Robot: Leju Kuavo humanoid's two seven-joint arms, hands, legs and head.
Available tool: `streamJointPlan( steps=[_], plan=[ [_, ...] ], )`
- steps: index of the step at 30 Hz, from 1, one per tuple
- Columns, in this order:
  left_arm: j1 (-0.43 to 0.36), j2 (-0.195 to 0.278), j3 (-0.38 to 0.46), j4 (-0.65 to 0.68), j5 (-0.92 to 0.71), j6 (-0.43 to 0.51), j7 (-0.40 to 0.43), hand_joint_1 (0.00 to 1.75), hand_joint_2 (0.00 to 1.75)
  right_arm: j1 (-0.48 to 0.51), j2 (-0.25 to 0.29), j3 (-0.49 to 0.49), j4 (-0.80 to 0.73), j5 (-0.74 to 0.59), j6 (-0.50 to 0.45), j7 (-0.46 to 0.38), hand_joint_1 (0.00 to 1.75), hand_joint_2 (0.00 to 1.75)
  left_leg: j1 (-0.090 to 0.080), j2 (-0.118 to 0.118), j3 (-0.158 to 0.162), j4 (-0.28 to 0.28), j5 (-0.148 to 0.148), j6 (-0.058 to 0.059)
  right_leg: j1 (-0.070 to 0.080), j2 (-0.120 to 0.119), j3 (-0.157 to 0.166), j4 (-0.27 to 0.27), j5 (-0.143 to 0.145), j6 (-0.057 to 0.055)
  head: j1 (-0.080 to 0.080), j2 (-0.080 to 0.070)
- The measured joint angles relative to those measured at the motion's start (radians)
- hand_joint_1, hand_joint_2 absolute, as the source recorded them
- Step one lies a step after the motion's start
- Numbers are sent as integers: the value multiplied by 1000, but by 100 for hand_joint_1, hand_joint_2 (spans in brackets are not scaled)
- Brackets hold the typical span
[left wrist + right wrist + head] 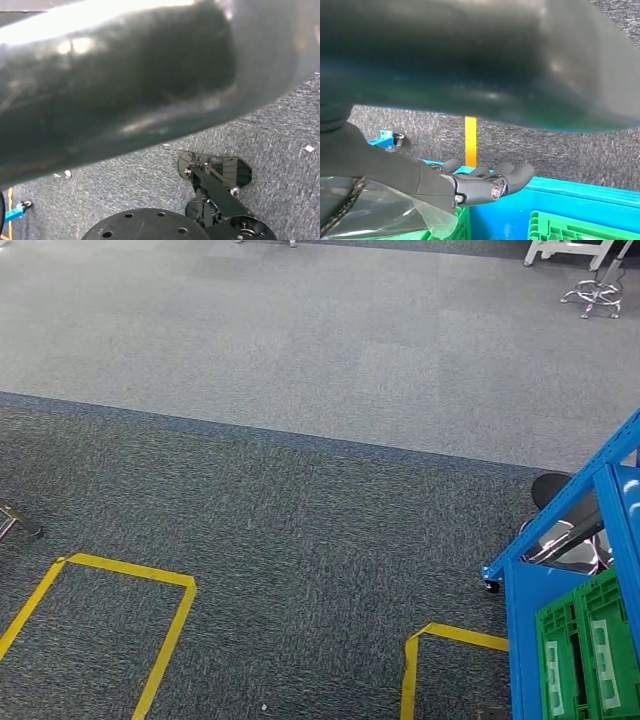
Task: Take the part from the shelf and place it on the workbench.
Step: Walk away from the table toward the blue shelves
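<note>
Blue steel shelf (pixel 562 585): at the lower right of the head view, standing on dark grey carpet (pixel 302 540). Green plastic crates (pixel 585 655) sit inside its frame.

Right hand (pixel 486 182): in the right wrist view it hangs over the shelf's blue edge, just beside a green crate (pixel 576 232); fingers stretched out nearly straight and close together, nothing between them. A clear plastic bag (pixel 384 212) lies beneath the wrist, against the crate; its contents cannot be made out, and whether it is the part cannot be told.

Left hand: state cannot be told from the left wrist view, a blurred dark cover hides its upper part.

Floor: yellow tape outlines (pixel 162 625) on the dark carpet; a paler grey carpet (pixel 317 340) beyond.
</note>
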Motion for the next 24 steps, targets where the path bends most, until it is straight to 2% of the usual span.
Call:
streamJointPlan(
  steps=[13, 17, 20, 21, 22, 24],
  plan=[
    [1, 0, 0, -1, 1, 0, 0, 0, 0, 0, 0, -2, 0, 0, 0, -1, 0, 0, -5, 0, 0, 2, -1, 2, -4, 0, 0, 0, 2, 3, 0, 0],
    [1, 0, 0, -3, 1, 1, 0, 0, 0, 0, 1, -2, 0, 0, 0, -1, 0, 0, -9, 0, -2, 5, -1, 9, -8, 0, 0, -1, 4, 10, 0, 0],
    [0, -1, 0, -4, 1, 1, 0, 0, 0, 1, 1, -3, 0, 0, 0, -1, 0, 0, -6, 2, 0, -4, 7, 21, -9, -2, -2, -2, 3, 19, 0, 0],
    [0, -1, 0, -4, 1, 2, 0, 0, 0, 1, 1, -3, 0, 1, 0, -2, 0, 0, -3, 4, 2, -10, 12, 26, -8, -6, -10, 11, -9, 22, 1, 0],
    [0, -1, 0, -5, 2, 2, 1, 0, 0, 1, 1, -3, 0, 1, 0, -2, 0, 0, 0, 6, 4, -16, 16, 30, -8, -11, -26, 45, -32, 25, 3, 0],
    [1, -2, 0, -5, 3, 4, 2, 0, 0, 1, 1, -3, 0, 2, 0, -3, 0, 0, 2, 12, 2, -19, 18, 33, -10, -21, -85, 171, -101, 30, 5, 0]
  ],
)
